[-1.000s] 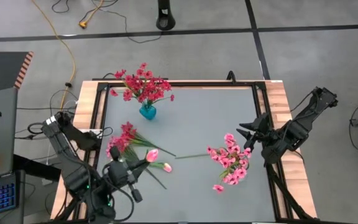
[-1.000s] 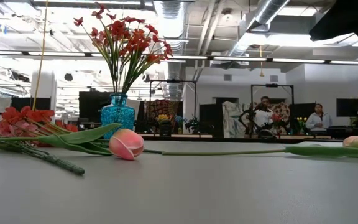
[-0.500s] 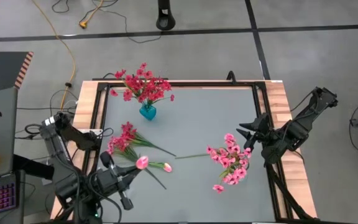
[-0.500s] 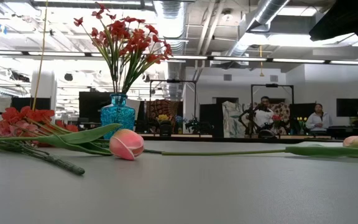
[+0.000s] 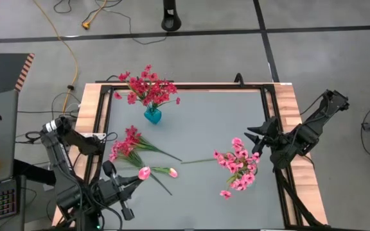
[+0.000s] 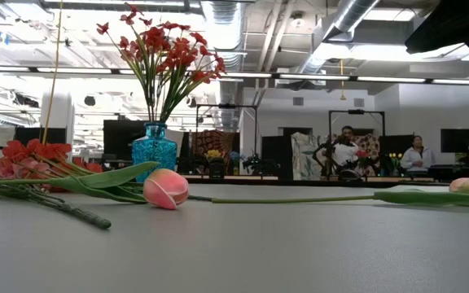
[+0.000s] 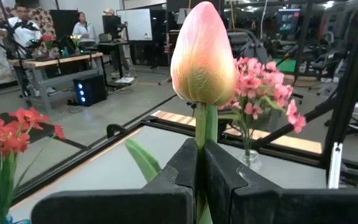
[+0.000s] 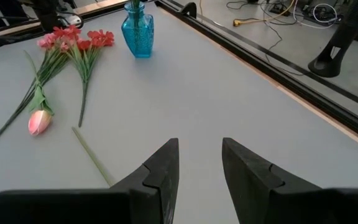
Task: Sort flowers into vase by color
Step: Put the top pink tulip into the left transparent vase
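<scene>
Table (image 5: 198, 122) mostly bare ahead of my jaws. Blue vase (image 5: 152, 115) with red flowers (image 5: 148, 88) sits well beyond my left gripper (image 5: 133, 181); pink bunch (image 5: 238, 165) just in front of my right gripper (image 5: 254, 142). Loose red sprigs (image 5: 126, 144) lie near the left jaws. Left jaws clamp a tulip bud (image 7: 202, 55) by its stem. Right jaws parted, holding nothing.

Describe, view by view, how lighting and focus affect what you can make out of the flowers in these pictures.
High view: even light, soft shadows, the red flowers in the blue vase clear. Low view: bright ceiling lights behind, the lying tulip bud sharp. Left wrist view: the left gripper shut on a tulip filling the frame, background softer.
</scene>
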Motion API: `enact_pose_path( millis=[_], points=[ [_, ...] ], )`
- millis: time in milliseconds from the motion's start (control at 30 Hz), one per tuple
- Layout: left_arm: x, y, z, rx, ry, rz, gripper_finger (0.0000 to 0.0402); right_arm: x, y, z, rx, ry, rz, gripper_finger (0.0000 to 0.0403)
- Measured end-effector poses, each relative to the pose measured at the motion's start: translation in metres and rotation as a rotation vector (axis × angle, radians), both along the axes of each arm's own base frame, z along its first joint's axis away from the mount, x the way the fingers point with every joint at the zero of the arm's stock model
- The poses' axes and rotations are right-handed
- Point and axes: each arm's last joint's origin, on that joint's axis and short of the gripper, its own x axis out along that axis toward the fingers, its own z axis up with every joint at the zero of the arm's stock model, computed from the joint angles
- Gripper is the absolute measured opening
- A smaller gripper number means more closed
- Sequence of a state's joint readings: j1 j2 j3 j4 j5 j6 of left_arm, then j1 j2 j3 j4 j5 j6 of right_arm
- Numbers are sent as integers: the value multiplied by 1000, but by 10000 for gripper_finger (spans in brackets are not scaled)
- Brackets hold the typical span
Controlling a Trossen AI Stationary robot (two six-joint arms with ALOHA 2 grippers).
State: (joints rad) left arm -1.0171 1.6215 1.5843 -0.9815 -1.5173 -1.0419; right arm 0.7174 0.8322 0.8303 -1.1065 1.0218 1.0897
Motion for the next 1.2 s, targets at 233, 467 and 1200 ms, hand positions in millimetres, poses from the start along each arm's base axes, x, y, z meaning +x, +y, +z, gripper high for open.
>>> enact_pose_path(
  millis=[233, 467, 1200],
  points=[
    [-3, 1, -25, -15, 16, -10, 0, 0, 0, 0, 0, 0, 0, 148],
    [-12, 1, -51, -15, 47, -37, 0, 0, 0, 0, 1, 0, 0, 148],
    [-20, 3, -68, 10, 152, -80, 106, 0, 0, 0, 2, -1, -1, 148]
  ],
)
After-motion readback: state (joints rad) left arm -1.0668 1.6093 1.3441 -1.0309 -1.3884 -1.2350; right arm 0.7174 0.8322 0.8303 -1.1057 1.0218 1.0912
